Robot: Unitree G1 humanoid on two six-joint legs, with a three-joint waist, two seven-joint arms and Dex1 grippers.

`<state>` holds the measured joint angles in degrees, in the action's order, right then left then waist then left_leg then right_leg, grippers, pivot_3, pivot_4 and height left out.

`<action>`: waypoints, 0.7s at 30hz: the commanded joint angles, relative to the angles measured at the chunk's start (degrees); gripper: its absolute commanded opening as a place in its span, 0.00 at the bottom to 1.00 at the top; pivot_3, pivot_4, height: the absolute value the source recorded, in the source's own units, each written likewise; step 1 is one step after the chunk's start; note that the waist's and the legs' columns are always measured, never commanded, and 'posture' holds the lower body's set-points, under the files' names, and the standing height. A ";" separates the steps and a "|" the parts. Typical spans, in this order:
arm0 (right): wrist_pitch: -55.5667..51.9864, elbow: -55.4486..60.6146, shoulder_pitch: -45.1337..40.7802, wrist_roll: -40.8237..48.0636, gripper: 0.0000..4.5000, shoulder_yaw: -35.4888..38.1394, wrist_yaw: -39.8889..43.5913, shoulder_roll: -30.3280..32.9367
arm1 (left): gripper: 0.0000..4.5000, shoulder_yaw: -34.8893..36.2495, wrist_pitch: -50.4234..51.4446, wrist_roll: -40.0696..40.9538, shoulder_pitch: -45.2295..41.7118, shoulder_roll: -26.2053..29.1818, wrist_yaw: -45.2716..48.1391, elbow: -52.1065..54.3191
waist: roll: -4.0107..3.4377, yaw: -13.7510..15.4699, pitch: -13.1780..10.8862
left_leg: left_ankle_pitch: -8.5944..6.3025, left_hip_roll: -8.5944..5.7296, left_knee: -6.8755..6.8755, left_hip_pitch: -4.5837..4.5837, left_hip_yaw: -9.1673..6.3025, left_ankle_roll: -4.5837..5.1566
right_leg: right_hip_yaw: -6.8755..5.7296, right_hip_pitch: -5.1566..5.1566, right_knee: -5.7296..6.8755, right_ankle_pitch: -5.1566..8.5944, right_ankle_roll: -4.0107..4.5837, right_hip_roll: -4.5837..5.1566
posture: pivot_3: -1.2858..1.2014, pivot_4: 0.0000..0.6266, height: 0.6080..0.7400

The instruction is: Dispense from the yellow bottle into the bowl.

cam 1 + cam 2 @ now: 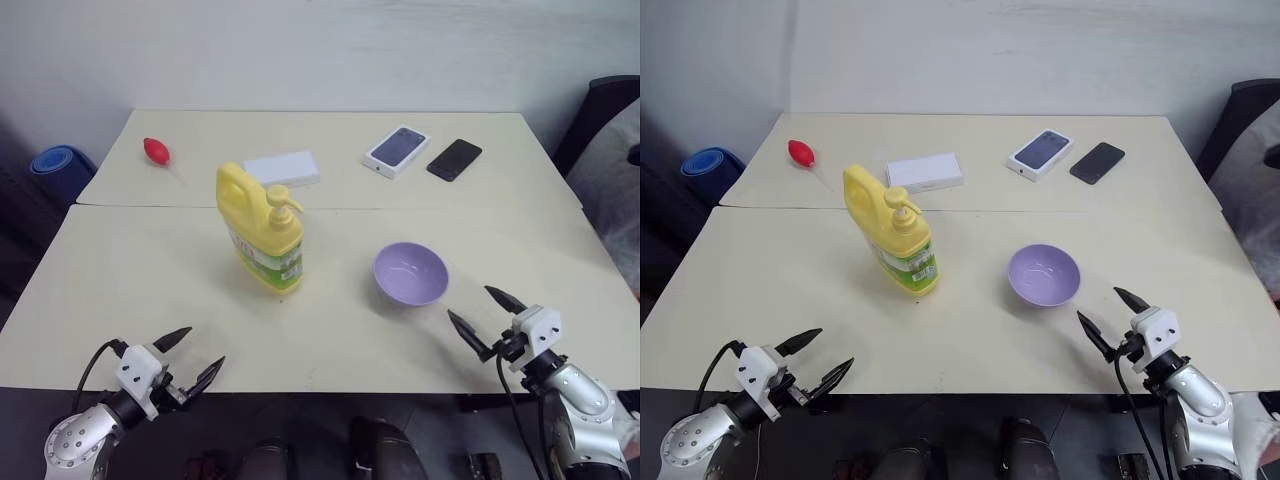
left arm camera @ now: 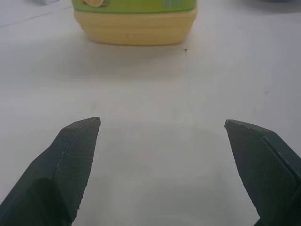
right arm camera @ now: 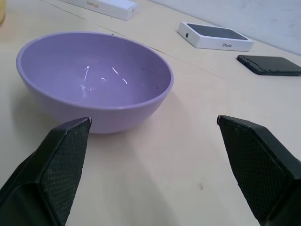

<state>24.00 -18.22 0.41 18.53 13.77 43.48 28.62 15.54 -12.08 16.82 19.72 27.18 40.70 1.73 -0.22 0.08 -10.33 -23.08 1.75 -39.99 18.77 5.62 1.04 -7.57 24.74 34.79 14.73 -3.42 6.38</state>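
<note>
The tall yellow plastic pump bottle (image 1: 262, 232) with a green-and-white label stands upright on the cream table (image 1: 140, 290), ahead of the left gripper (image 1: 190, 357), whose jaws are spread wide and empty. The small lavender plastic bowl (image 3: 94, 80) sits just ahead of the wide-open, empty right gripper (image 1: 487, 318). Beyond the bowl lies a white box (image 3: 215, 36) printed "iPhone".

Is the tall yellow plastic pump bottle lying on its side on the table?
No, the tall yellow plastic pump bottle stands upright on the cream table, pump top up.
</note>
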 commanded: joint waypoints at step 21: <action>-34.91 19.14 -15.14 -0.89 0.99 -18.69 10.69 9.79 | 1.00 -0.69 33.80 29.98 -18.06 15.18 15.69 20.31 | -0.30 -0.18 -0.19 | 0.14 -0.01 -0.05 0.10 -0.07 -0.20 | -0.08 0.01 0.20 0.00 0.00 -0.17 | 0.52 0.24 1.00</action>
<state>-12.24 2.02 -14.41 19.96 -4.31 55.16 38.89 14.64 21.46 46.62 1.92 42.54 56.84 20.33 -0.53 -0.10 -10.52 -22.93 1.74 -40.04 18.90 5.53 0.83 -7.68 24.75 35.00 14.73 -3.42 6.19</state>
